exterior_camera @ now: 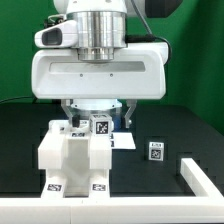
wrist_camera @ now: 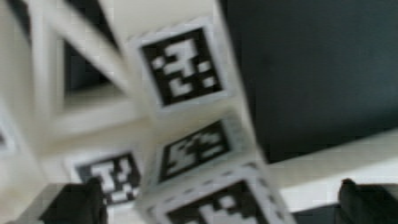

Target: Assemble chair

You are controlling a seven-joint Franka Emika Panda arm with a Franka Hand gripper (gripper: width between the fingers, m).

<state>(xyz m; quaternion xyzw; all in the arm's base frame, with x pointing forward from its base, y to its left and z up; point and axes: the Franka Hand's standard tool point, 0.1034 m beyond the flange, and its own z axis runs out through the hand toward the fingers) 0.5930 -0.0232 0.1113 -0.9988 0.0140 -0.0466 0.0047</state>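
The chair (exterior_camera: pixel 72 155) stands as a chunky white block of joined pieces at the front of the black table, with square tags along its lower front and one on top. My gripper (exterior_camera: pixel 97 118) hangs straight above its back part, jaws wide apart and open. In the wrist view, white tagged chair pieces (wrist_camera: pixel 178 65) fill the left and middle of the picture. A square-edged tagged piece (wrist_camera: pixel 231 205) lies between my dark fingertips (wrist_camera: pixel 71 205); a gap shows on at least one side, so nothing is gripped. A small loose tagged chair part (exterior_camera: pixel 155 150) sits on the table toward the exterior view's right.
A white L-shaped border rail (exterior_camera: pixel 198 185) runs along the front corner at the exterior view's right. A flat white board (exterior_camera: pixel 122 141) shows just behind the chair. The big white arm body (exterior_camera: pixel 97 70) hides the table's back middle.
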